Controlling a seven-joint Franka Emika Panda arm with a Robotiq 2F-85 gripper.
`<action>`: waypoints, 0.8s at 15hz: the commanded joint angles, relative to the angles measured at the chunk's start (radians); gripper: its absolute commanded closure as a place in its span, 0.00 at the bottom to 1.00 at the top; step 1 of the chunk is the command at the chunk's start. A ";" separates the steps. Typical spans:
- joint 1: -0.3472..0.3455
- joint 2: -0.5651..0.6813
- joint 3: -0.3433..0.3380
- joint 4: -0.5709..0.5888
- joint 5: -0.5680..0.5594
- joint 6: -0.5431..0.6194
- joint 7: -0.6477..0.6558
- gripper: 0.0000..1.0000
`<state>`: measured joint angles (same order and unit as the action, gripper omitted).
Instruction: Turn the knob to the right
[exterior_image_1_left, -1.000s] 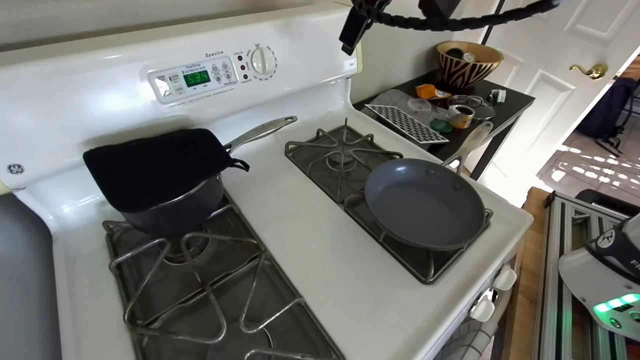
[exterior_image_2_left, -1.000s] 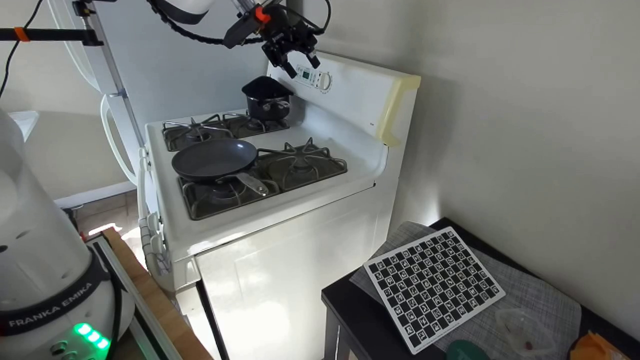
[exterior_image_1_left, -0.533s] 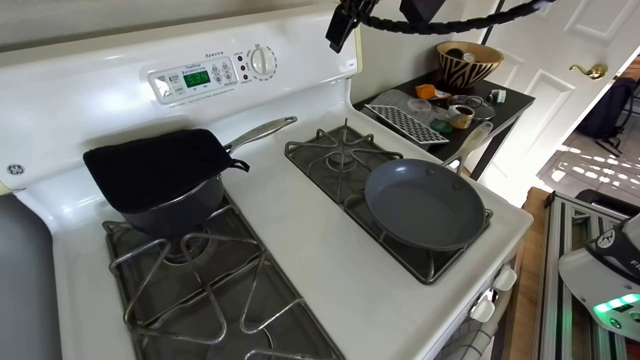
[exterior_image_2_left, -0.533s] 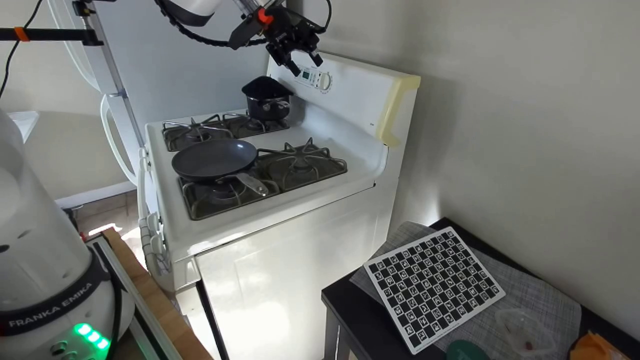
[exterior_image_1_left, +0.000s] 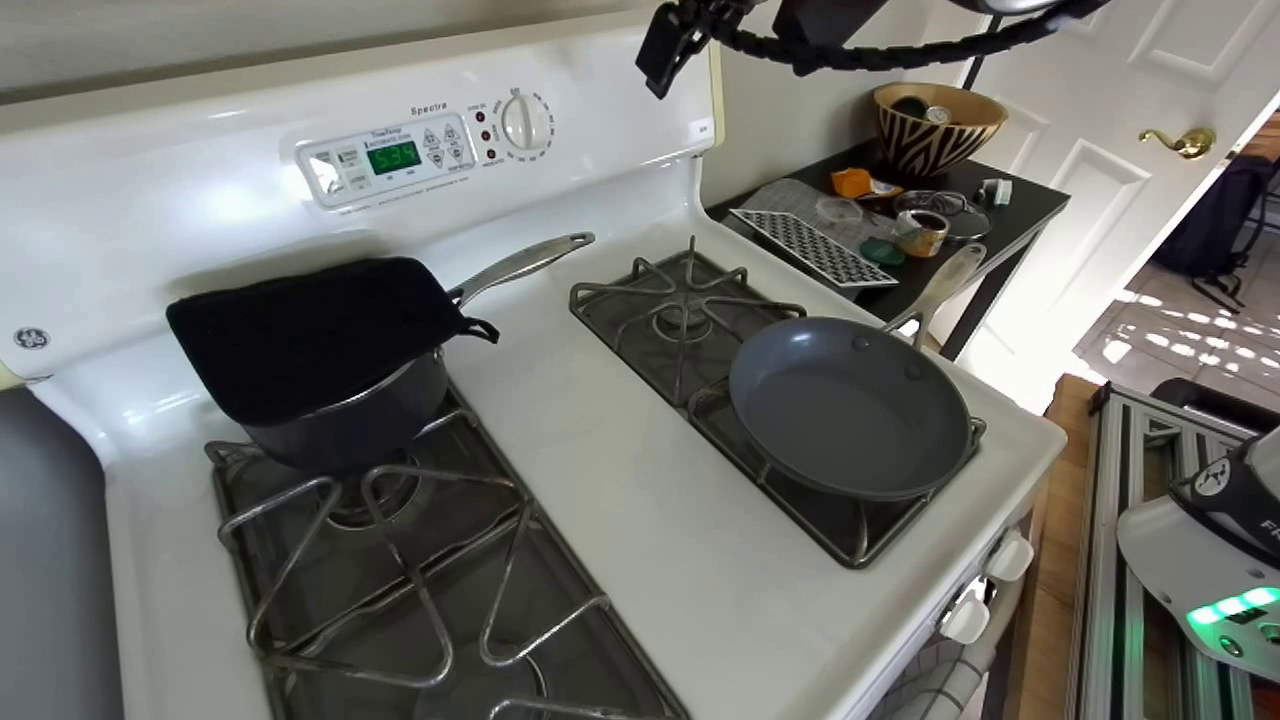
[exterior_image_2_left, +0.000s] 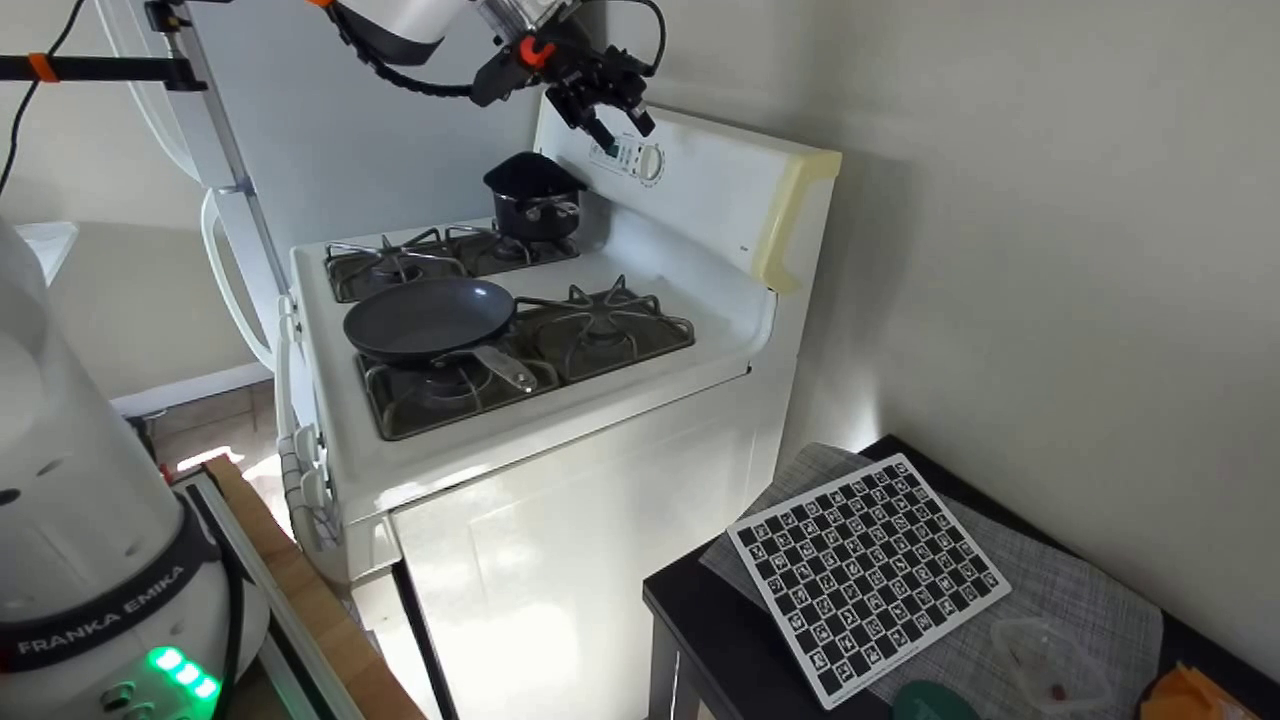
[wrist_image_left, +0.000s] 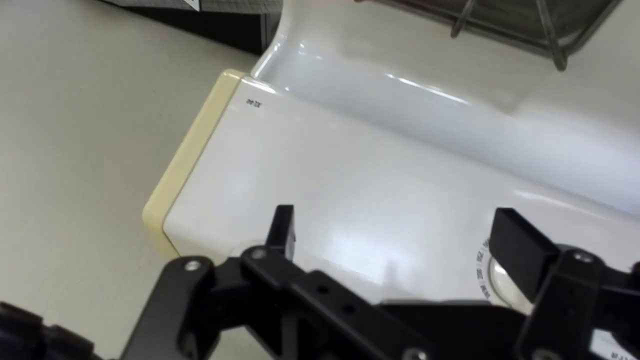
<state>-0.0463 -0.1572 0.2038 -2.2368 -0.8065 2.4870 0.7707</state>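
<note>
The knob (exterior_image_1_left: 526, 122) is a round white dial with dark markings around it, on the stove's white back panel right of the green-lit display (exterior_image_1_left: 394, 157). It also shows in an exterior view (exterior_image_2_left: 651, 162). In the wrist view the knob (wrist_image_left: 503, 284) is partly hidden behind my right-hand finger. My gripper (wrist_image_left: 395, 215) is open and empty, its fingers spread wide in front of the panel. In an exterior view the gripper (exterior_image_2_left: 624, 131) is in the air up and left of the knob. Elsewhere only part of the gripper (exterior_image_1_left: 662, 55) shows at the top edge, apart from the knob.
A dark pot (exterior_image_1_left: 350, 400) with a black cloth on top stands on a back burner. A grey frying pan (exterior_image_1_left: 850, 400) sits on a front burner. The panel's yellowish end (wrist_image_left: 192, 150) meets the wall. A black side table (exterior_image_2_left: 700, 610) holds a checkered board (exterior_image_2_left: 870, 570).
My gripper has moved a little to the left in an exterior view and to the right and slightly down in another, closer to the back panel. The knob, pot and pan have not moved.
</note>
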 joint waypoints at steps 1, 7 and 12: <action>0.014 0.045 -0.012 0.030 -0.110 0.094 0.197 0.00; 0.019 0.163 0.041 0.106 -0.143 0.096 0.261 0.00; 0.078 0.189 -0.003 0.124 -0.110 0.074 0.181 0.00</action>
<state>-0.0245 0.0330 0.2576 -2.1134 -0.9224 2.5604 0.9562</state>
